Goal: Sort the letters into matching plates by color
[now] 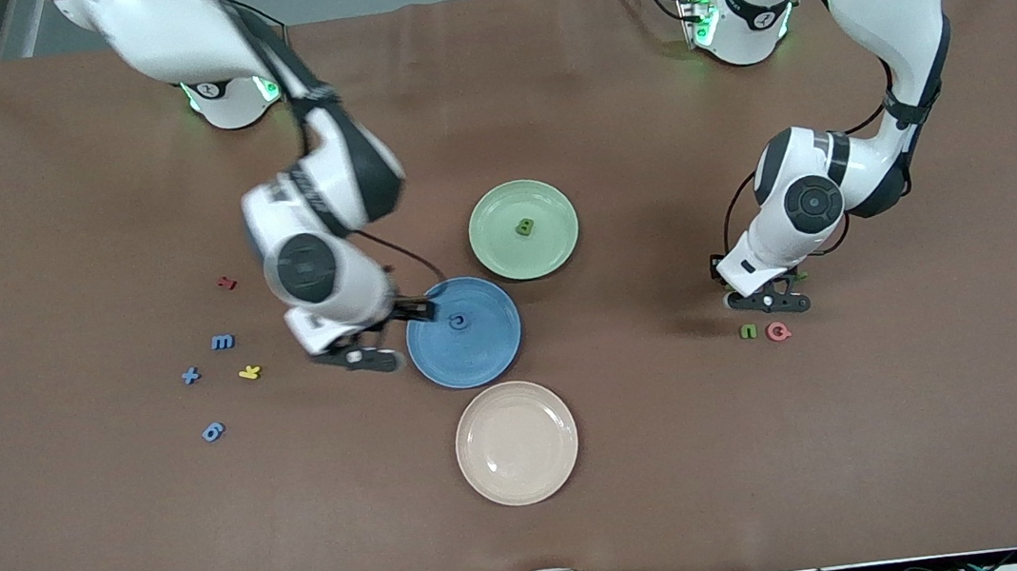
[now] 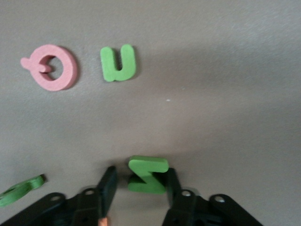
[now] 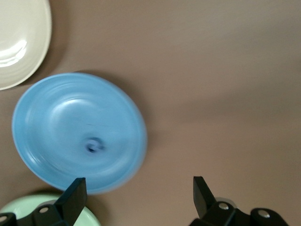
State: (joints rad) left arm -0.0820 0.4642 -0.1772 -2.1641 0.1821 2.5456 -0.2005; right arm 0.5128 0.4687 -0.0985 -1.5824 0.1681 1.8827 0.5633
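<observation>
Now we see the left claw low near the green u and the right one higher up near the blue plate [image 1: 464, 333].
Right claw [image 1: 369, 344] gapes empty beside it, blue c [image 1: 458, 322] inside; left claw [image 2: 139, 186] brackets green N [image 2: 147, 174], one finger touching.

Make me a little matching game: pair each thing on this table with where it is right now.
Things:
1. green B
2. blue c
3. green N
4. pink letter

Places:
a. between the left pincer's fingers
b. on the blue plate
c. on the table beside the green u
d. on the green plate

Pairs: 1-d, 2-b, 3-a, 4-c
</observation>
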